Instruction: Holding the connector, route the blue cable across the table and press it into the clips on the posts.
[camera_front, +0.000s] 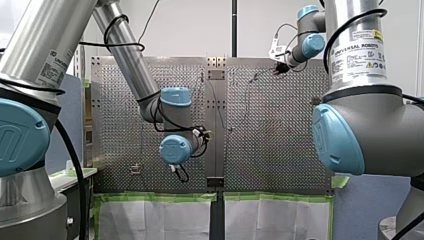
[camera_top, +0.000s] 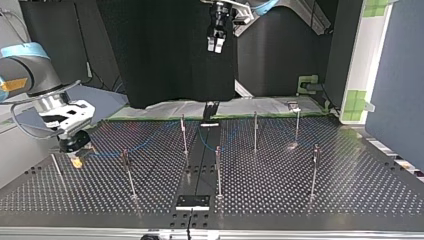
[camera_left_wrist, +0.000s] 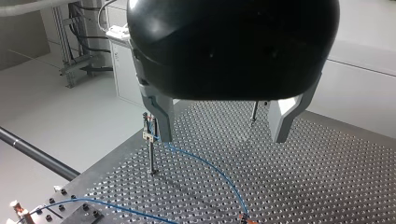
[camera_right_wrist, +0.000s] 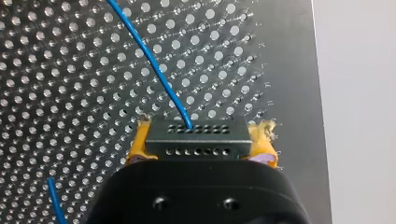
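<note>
The right gripper (camera_right_wrist: 198, 145) pinches the rigid connector (camera_right_wrist: 196, 135), a sound hold; the thin blue cable (camera_right_wrist: 149, 60) looks light and floppy. The left gripper (camera_left_wrist: 222, 134) hangs spread, empty.

I work in a robotics lab. My worktop (camera_top: 350, 195) is a perforated metal plate with thin steel posts (camera_top: 255, 131) standing upright on it, and its edge is lined with green tape (camera_front: 155, 197). A dark screen (camera_top: 170, 55) stands behind it. Beyond lie a bare pale floor (camera_left_wrist: 56, 121), a white cabinet (camera_left_wrist: 122, 70) and aluminium framing (camera_left_wrist: 77, 70).
</note>
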